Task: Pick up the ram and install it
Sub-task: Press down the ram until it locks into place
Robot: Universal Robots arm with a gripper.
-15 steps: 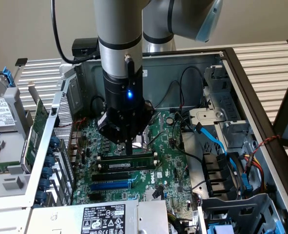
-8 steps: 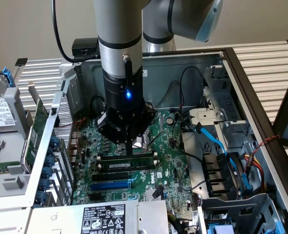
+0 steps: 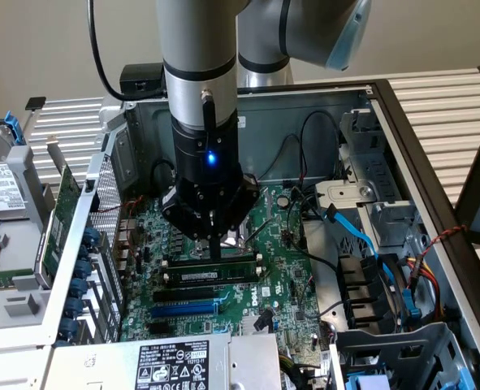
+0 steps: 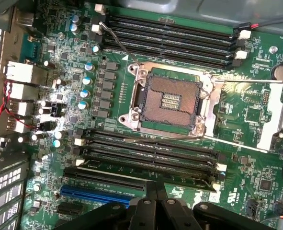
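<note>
The ram (image 3: 210, 277) is a thin green stick with a white label strip. It stands on edge in one of the long black slots (image 3: 211, 291) on the motherboard, near the middle of the open computer case. My gripper (image 3: 215, 250) hangs just above and behind it, its narrow fingers pointing down at the neighbouring slot. In the wrist view the fingers (image 4: 148, 211) are pressed together with nothing between them, over the lower bank of slots (image 4: 146, 153). I cannot pick out the ram edge-on among those slots.
The bare CPU socket (image 4: 172, 103) sits between two slot banks, with a blue slot (image 4: 100, 194) near the fingers. A green expansion card (image 3: 61, 219) stands at the exterior view's left. Blue cables (image 3: 361, 244) and drive bays crowd the right; a labelled power supply (image 3: 170, 366) is in front.
</note>
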